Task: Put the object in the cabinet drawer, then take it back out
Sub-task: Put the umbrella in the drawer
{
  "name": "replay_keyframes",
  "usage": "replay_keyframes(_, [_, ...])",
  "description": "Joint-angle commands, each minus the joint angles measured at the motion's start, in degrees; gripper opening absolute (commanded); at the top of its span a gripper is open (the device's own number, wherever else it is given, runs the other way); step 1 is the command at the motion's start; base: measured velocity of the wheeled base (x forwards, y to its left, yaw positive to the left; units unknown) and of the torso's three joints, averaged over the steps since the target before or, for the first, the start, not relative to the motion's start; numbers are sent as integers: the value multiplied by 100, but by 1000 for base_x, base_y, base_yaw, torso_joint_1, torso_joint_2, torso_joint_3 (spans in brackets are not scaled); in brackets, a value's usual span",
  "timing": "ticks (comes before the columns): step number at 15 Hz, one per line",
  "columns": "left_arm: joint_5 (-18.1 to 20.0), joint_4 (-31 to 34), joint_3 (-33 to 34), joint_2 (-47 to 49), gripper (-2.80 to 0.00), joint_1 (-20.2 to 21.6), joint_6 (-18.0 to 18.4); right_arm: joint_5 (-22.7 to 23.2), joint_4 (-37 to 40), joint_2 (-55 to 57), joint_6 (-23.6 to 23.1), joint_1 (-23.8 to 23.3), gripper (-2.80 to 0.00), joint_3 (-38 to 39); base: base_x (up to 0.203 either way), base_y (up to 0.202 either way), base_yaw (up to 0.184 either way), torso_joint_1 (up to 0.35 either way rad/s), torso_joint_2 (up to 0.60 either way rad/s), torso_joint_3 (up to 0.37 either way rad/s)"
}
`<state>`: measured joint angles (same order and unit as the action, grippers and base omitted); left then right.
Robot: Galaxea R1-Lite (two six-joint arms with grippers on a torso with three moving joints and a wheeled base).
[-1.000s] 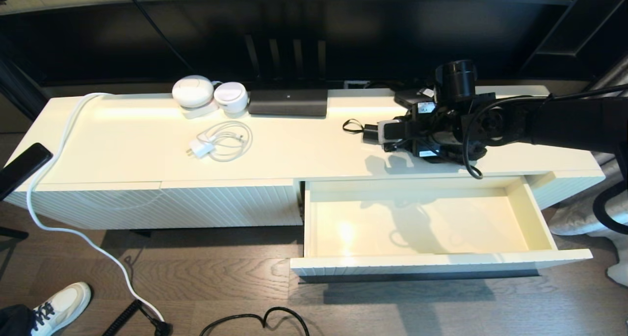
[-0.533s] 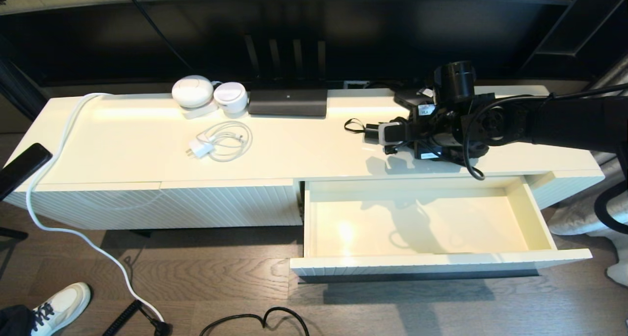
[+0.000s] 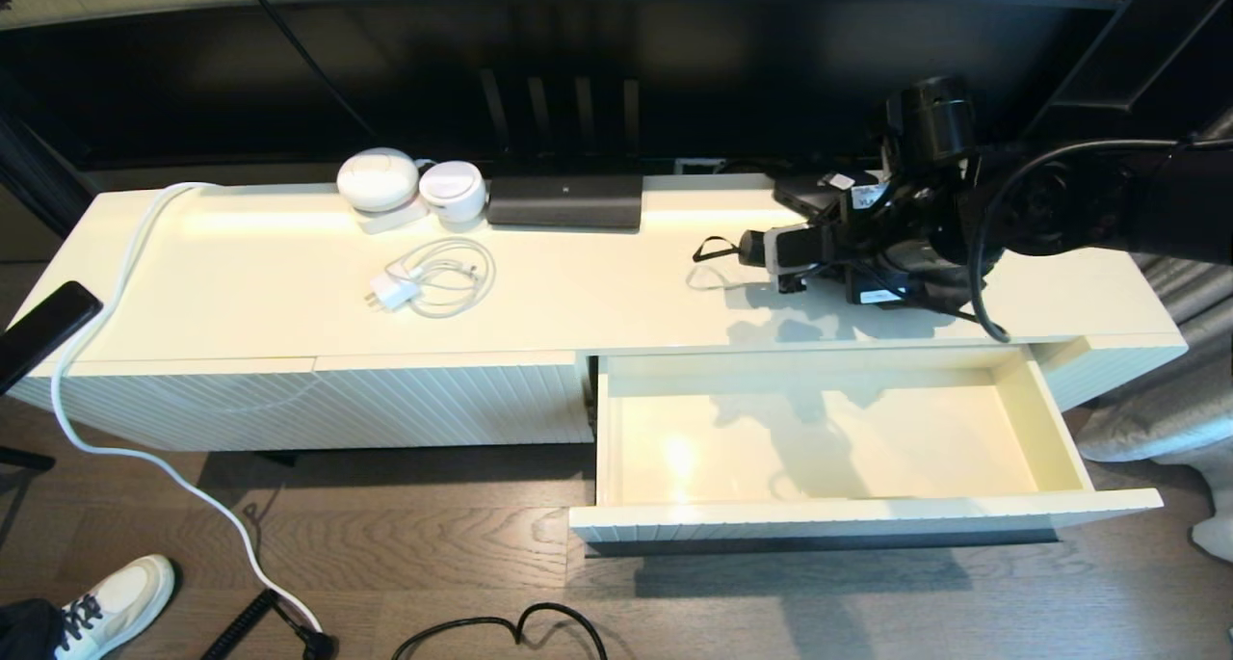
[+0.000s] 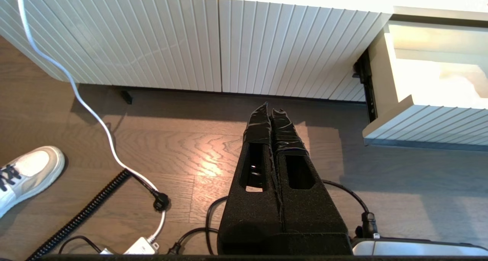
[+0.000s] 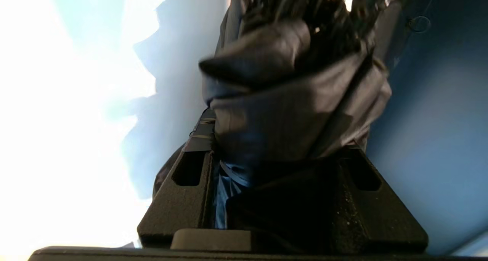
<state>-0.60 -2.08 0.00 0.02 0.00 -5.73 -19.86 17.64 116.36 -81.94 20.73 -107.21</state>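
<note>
The black folding umbrella (image 3: 920, 277) hangs just above the right part of the cabinet top, lying roughly level. Its short handle (image 3: 753, 248) and thin wrist loop (image 3: 708, 250) point left. My right gripper (image 3: 872, 260) is shut on its bunchy fabric (image 5: 293, 101), which fills the space between the fingers (image 5: 190, 169) in the right wrist view. Below and in front, the cabinet drawer (image 3: 867, 514) stands pulled out, its cream inside bare. My left gripper (image 4: 271, 112) is shut on nothing, high above the wooden floor before the ribbed cabinet front.
On the cabinet top lie a white charger with coiled cable (image 3: 429, 279), two round white devices (image 3: 380, 178) and a flat black box (image 3: 565, 200). A white cable (image 3: 125, 255) trails down to the floor. A shoe (image 3: 116, 597) and black cords (image 3: 501, 631) are on the floor.
My right gripper closed on the umbrella, then rose and shifted right, lifting the umbrella off the cabinet top. The drawer has not moved.
</note>
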Motion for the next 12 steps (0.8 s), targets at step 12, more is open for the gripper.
replay_keyframes(12, [-2,-2,0,-2,-280,0,-7,-559,6,-2180,1239,658,-280,3064,0,0,0,0,0,0])
